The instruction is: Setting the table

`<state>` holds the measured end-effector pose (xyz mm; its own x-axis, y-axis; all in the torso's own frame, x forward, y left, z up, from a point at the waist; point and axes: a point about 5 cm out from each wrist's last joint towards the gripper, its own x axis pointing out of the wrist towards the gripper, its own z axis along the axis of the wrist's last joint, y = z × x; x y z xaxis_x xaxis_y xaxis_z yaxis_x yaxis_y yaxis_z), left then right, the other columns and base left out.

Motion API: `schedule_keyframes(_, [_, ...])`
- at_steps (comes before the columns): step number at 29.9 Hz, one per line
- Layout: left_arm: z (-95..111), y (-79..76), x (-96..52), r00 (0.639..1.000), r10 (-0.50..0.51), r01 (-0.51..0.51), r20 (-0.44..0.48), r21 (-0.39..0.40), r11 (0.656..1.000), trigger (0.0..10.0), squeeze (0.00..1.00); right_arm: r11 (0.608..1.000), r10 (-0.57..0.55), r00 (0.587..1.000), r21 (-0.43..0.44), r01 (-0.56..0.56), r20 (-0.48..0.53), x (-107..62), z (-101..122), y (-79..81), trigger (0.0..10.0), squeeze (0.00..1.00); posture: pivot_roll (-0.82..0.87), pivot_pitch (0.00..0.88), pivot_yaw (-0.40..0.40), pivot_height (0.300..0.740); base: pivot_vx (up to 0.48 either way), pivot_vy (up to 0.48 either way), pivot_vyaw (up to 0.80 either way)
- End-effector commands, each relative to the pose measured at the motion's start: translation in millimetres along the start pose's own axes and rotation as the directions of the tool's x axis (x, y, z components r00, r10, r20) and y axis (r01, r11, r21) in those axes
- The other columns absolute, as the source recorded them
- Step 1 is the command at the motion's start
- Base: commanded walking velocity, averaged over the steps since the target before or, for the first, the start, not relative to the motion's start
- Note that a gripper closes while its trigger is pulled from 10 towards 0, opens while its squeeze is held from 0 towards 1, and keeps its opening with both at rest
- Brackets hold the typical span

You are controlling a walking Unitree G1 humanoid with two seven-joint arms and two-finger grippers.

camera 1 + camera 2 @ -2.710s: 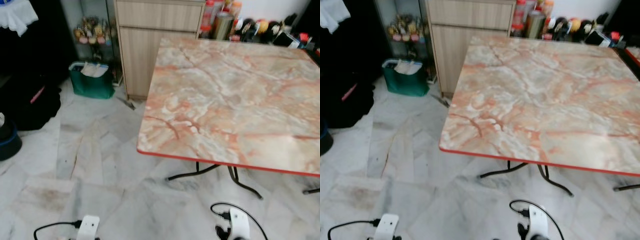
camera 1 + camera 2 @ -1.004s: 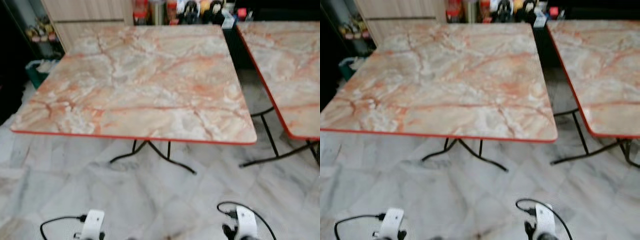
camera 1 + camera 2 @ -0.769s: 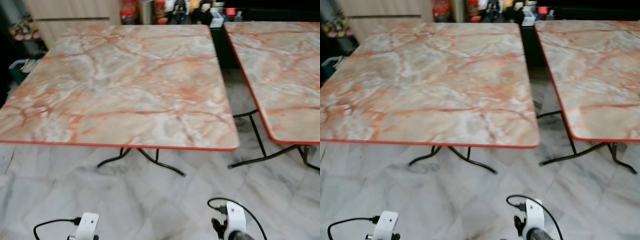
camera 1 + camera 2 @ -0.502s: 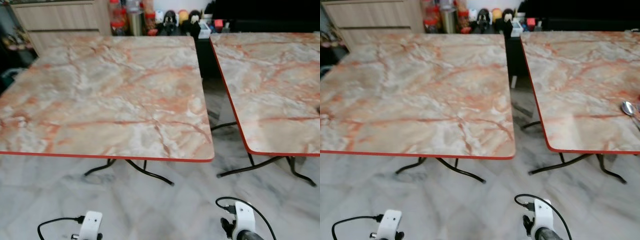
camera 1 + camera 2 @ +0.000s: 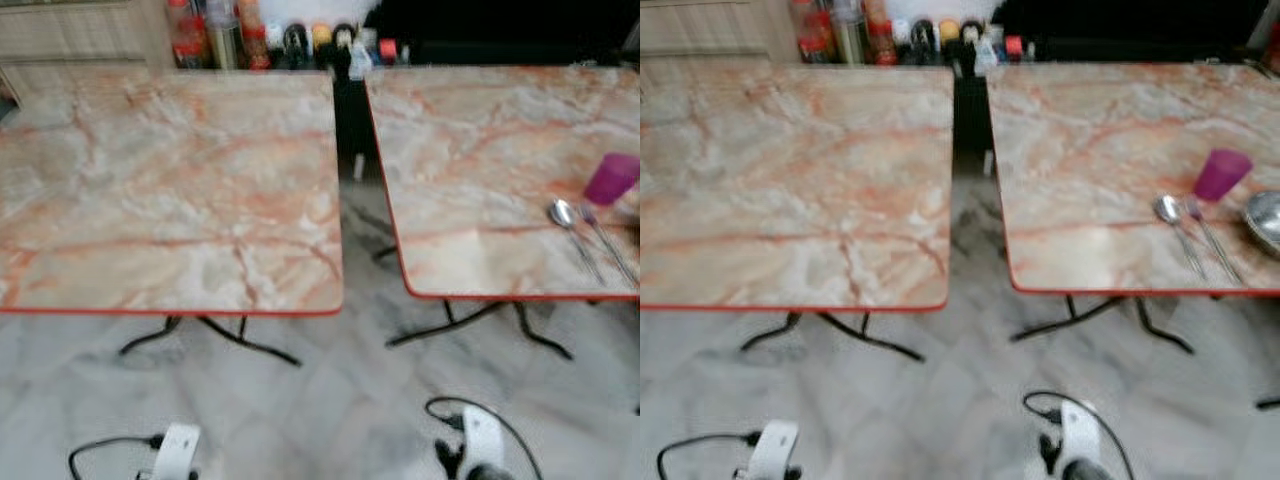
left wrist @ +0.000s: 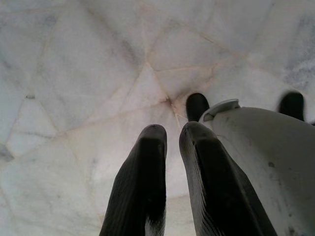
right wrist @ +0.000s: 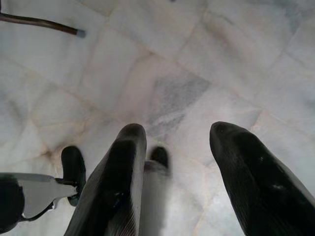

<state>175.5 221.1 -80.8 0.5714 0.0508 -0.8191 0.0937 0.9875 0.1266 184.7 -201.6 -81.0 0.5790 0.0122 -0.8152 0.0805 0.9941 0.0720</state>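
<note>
Keep turning toward the right-hand table (image 5: 1090, 150): the purple cup (image 5: 1221, 173), spoon (image 5: 1169, 212) and bowl (image 5: 1264, 218) sit at your two o'clock. Left gripper (image 6: 172, 142) hangs nearly closed and empty, right gripper (image 7: 179, 140) spread wide, empty.

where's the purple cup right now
The purple cup stands on the right-hand marble table, near its middle, just beyond the spoon and beside the metal bowl.

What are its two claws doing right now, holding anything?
Left gripper: fingers nearly together, holding nothing, pointing down at the floor.
Right gripper: fingers spread open, holding nothing, also pointing at the floor.
</note>
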Motion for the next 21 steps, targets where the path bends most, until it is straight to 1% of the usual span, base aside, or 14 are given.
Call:
schedule_keyframes(1, [-3.9,-2.3,-0.2,1.0,-0.007,0.007,-0.021,0.005,1.0,10.0,0.0,1.0,-0.018,1.0,0.009,0.018,-0.009,-1.7,-3.1,-6.9,10.0,0.0,0.01,0.114,0.004,0.74,0.0,-0.292,0.0])
schedule_keyframes(7, [-3.9,-2.3,-0.2,1.0,-0.006,0.006,-0.022,0.006,1.0,10.0,0.0,1.0,-0.015,1.0,0.012,0.015,-0.004,-1.7,-2.6,-6.7,10.0,0.0,0.01,0.113,0.005,0.74,0.0,-0.292,0.0])
schedule_keyframes(10, [-4.0,-2.2,-0.2,1.0,-0.006,0.006,-0.022,0.006,1.0,10.0,0.0,1.0,-0.007,1.0,-0.025,0.006,-0.008,-1.6,-1.9,-6.5,10.0,0.0,0.01,0.113,0.005,0.74,0.0,-0.289,0.0])
schedule_keyframes(14, [-4.0,-2.1,-0.2,1.0,-0.006,0.006,-0.023,0.005,1.0,10.0,0.0,0.999,-0.003,1.0,-0.032,0.003,-0.002,-1.6,-1.1,-6.3,10.0,0.0,0.01,0.113,0.005,0.74,0.0,-0.285,0.0])
schedule_keyframes(17, [-4.0,-1.9,-0.2,1.0,-0.005,0.005,-0.024,0.006,1.0,10.0,0.0,1.0,0.003,1.0,-0.006,-0.003,-0.011,-1.5,-2.6,-5.6,10.0,0.0,0.01,0.114,0.006,0.74,0.241,-0.281,0.31])
schedule_keyframes(19, [-4.1,-1.7,-0.2,1.0,-0.004,0.004,-0.024,0.005,1.0,10.0,0.0,0.999,0.007,1.0,-0.033,-0.007,-0.012,-1.4,-1.8,-5.5,10.0,0.0,0.01,0.114,0.006,0.74,0.244,-0.285,0.0])
schedule_keyframes(21, [-4.2,-1.6,-0.3,1.0,-0.004,0.004,-0.025,0.004,1.0,10.0,0.0,1.0,0.006,1.0,-0.031,-0.006,-0.012,-1.4,-1.9,-5.4,10.0,0.0,0.01,0.114,0.007,0.74,0.247,-0.281,0.0])
